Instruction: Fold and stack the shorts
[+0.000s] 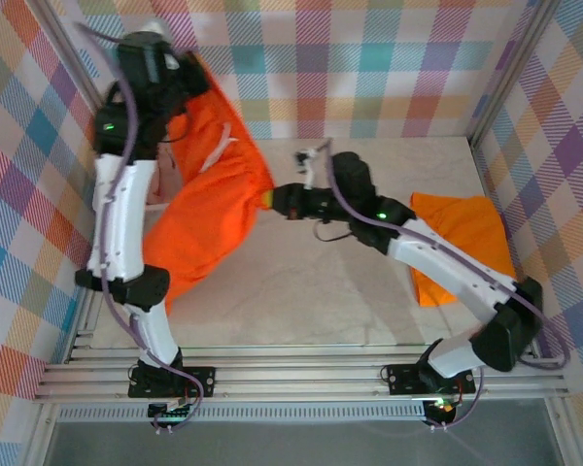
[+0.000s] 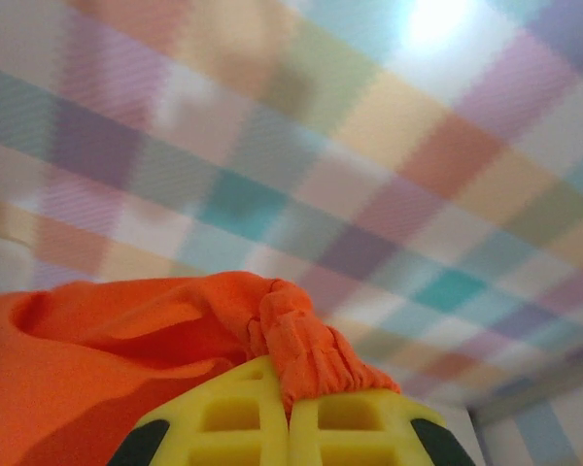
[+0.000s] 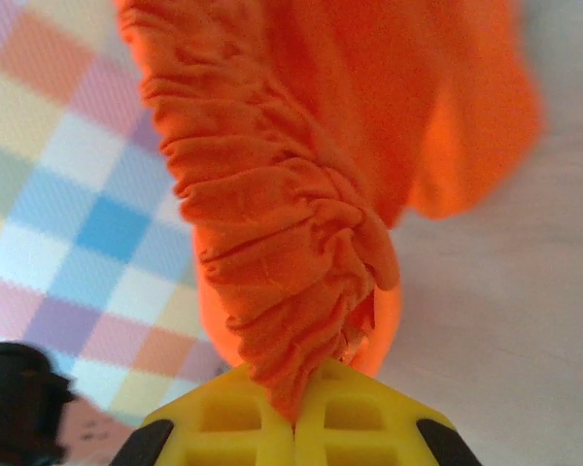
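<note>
Left pincer (image 2: 290, 413) and right pincer (image 3: 293, 413) each pinch one end of the orange shorts (image 1: 209, 209) by the waistband (image 3: 282, 243), which spans between them, cloth draping on the left pincer's side over the tabletop (image 1: 301, 291).

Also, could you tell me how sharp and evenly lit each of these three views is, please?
Top external: even light, only soft shadows, the held orange shorts fairly crisp. Left wrist: a glare spot blows out the top, the plaid wall is defocused, the yellow fingers sharp. Right wrist: the gathered waistband is sharp, the cloth's far edge blurs.
</note>
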